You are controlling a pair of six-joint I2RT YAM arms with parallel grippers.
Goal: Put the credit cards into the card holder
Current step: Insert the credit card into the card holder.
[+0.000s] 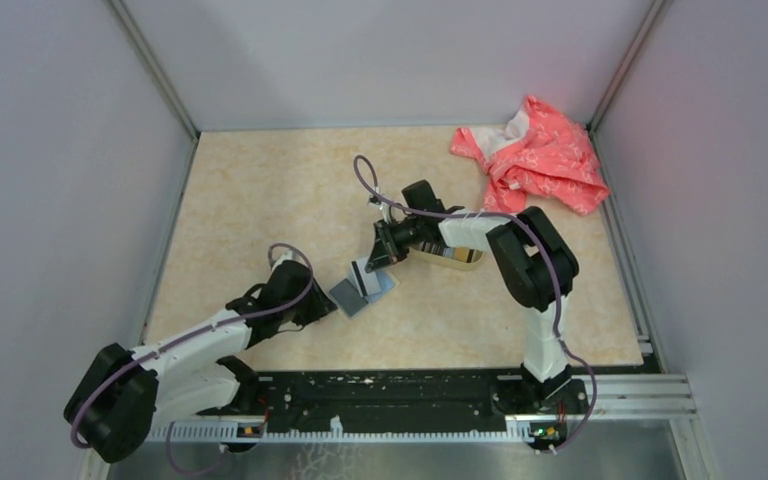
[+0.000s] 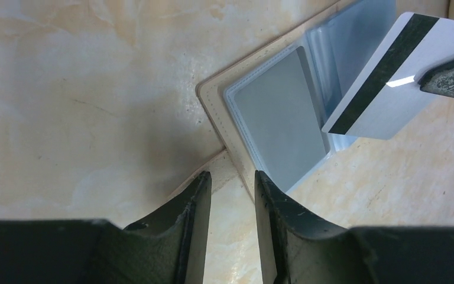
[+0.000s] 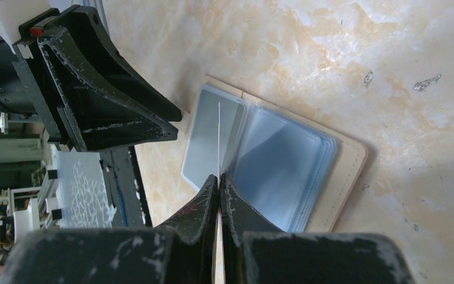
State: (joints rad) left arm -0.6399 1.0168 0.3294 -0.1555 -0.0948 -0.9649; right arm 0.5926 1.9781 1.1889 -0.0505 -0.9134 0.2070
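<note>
1. The step in hand, as I judge it, is slipping one card into a clear sleeve of the card holder (image 2: 210, 97), which lies open on the table (image 1: 260, 200) between the two arms.
2. The right fingers (image 3: 204, 207) are pressed together on a striped card (image 2: 384, 77), white with a dark band. It hangs tilted over the far sleeves and is not yet in one.
3. The left fingers (image 2: 198, 207) stand apart at the holder's near edge, with a beige flap showing in the gap. I cannot tell whether they touch it.
4. To do the step well:
   - Bring the card's leading edge down to a sleeve mouth at a shallow angle, square to the opening.
   - Let the left fingers pin the beige cover first, since a light holder would likely slide under the push.
   - Aim for an empty sleeve. A grey card (image 2: 275, 118) already fills the nearest one.
5. What each view adds:
   - The left wrist view shows the card's face and stripe, and the filled sleeve.
   - The right wrist view shows the same card only as a thin line edge-on. It makes plain how the card lines up with the fanned sleeves, and that the left arm sits close beside the holder.
   - Only the top view shows both arms' reach and a pink cloth (image 1: 535, 150) well apart in the far right corner.
</note>
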